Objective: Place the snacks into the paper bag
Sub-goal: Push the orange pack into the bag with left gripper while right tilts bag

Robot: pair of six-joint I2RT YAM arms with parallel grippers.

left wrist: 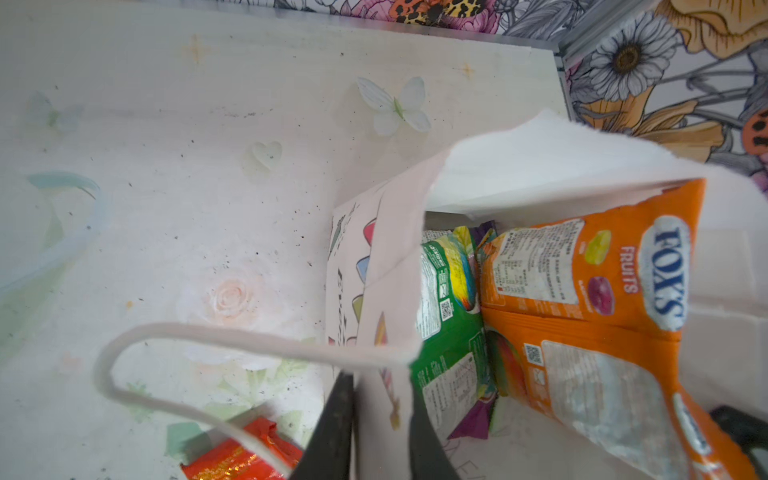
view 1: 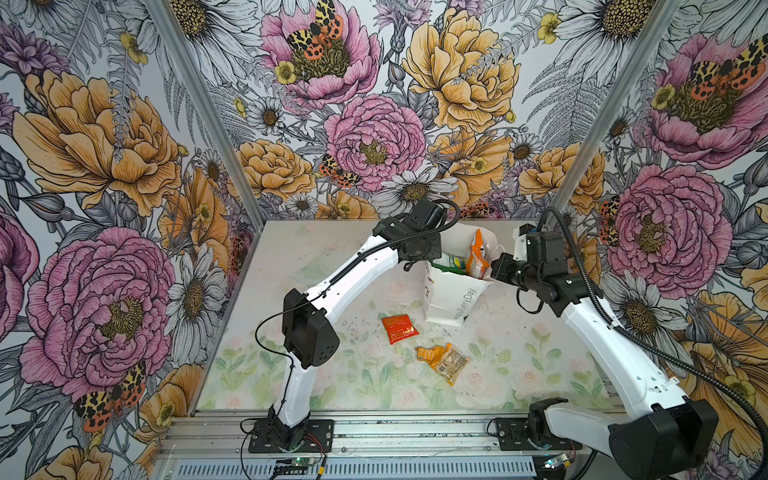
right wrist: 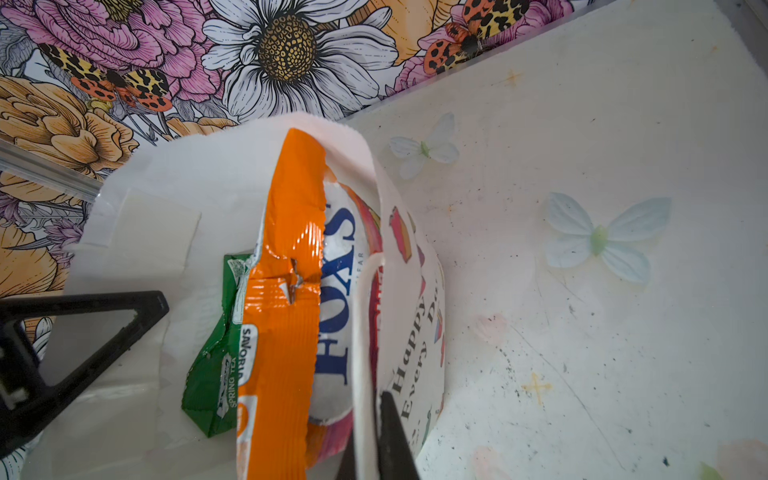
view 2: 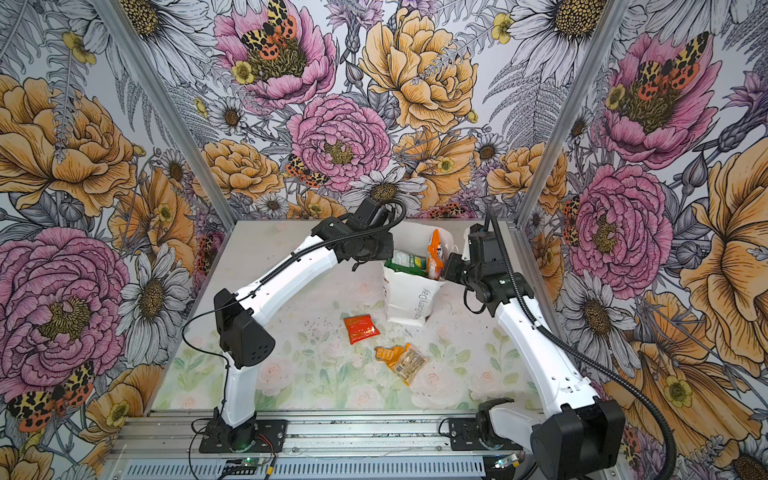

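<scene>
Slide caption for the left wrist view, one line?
Left gripper, jaws closing on the bag wall; FOX'S packet and green packet inside, red packet outside.

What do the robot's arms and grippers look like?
The left arm and right arm have glossy white shells with bulky black joints. A ribbed black cable hose runs along each. The left gripper and right gripper have thin black fingers.

robot lab test cell: floral-print walls [view 1: 104,166], aluminium rail [view 1: 415,436], bolted arm bases [view 1: 291,434]
</scene>
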